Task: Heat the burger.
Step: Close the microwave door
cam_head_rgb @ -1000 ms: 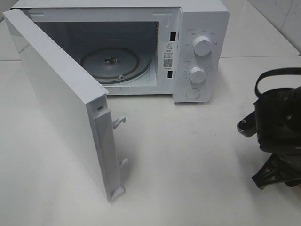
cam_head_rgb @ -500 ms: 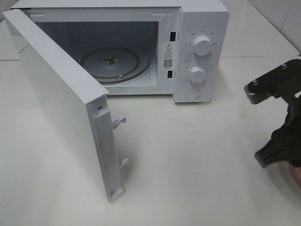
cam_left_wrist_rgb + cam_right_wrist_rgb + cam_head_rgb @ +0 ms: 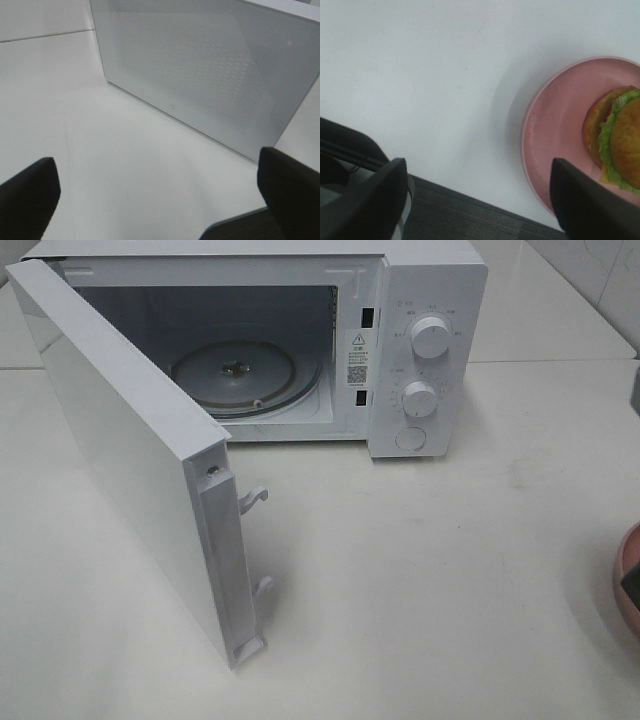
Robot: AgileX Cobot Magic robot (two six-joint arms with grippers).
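Note:
The burger has a golden-brown bun and green lettuce. It lies on a round pink plate in the right wrist view. Only the plate's rim shows at the right edge of the exterior view, where the burger is out of view. My right gripper is open and empty, hovering above the table beside the plate. My left gripper is open and empty, facing the outer face of the microwave door. The white microwave stands at the back with its door swung wide open.
A glass turntable lies in the microwave's cavity. Two knobs and a button sit on its right panel. The open door juts toward the front left. The table's dark front edge shows in the right wrist view.
My right arm has moved right, almost out of the exterior view. The pink plate's rim now shows at that view's right edge.

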